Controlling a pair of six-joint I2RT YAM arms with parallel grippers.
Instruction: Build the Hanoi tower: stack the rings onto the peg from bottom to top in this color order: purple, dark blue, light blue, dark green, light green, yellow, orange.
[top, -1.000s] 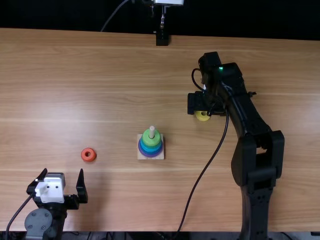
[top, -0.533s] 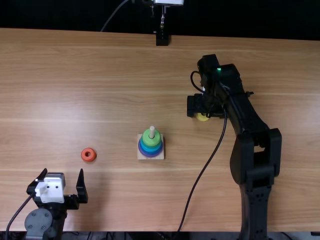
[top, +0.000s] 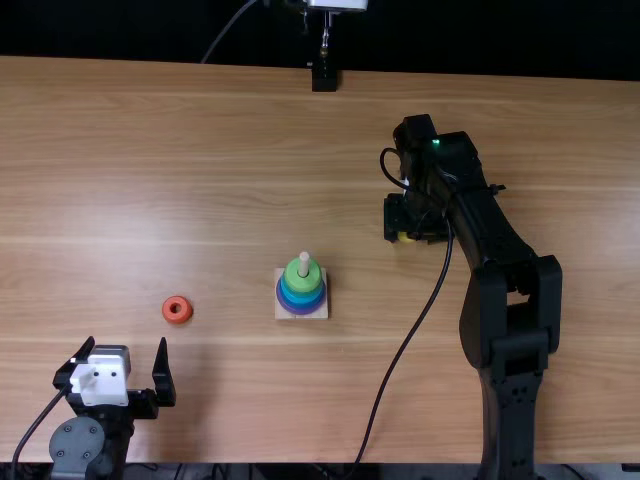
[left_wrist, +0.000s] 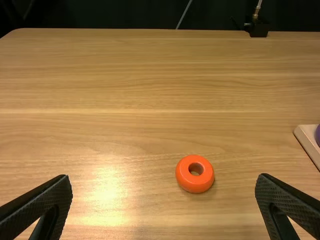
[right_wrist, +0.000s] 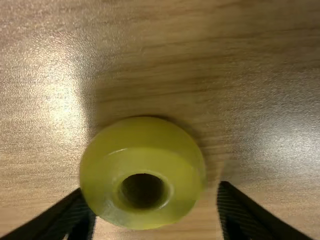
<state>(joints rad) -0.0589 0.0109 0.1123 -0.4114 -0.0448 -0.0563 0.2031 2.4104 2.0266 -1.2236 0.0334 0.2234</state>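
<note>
Above yellow ring (right_wrist: 142, 164), on counter (top: 200, 200): R gripper (top: 416, 223), w/ jaws closing. Nr orange ring (left_wrist: 192, 184), lying flat: L gripper (top: 124, 345), jaws open. Btwn these rings, approx. mid-counter: base (top: 322, 313) w/ upright peg (top: 304, 262), purple ring (top: 302, 311) lowest, blue rings (top: 302, 300) next, green (top: 303, 287) topmost.

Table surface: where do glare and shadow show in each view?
Top view: soft sheen on the left side of the table, faint shadow beside the left gripper. Left wrist view: bright glare patch near the orange ring. Right wrist view: glare on both sides of the yellow ring, dark shadow along its edge.
</note>
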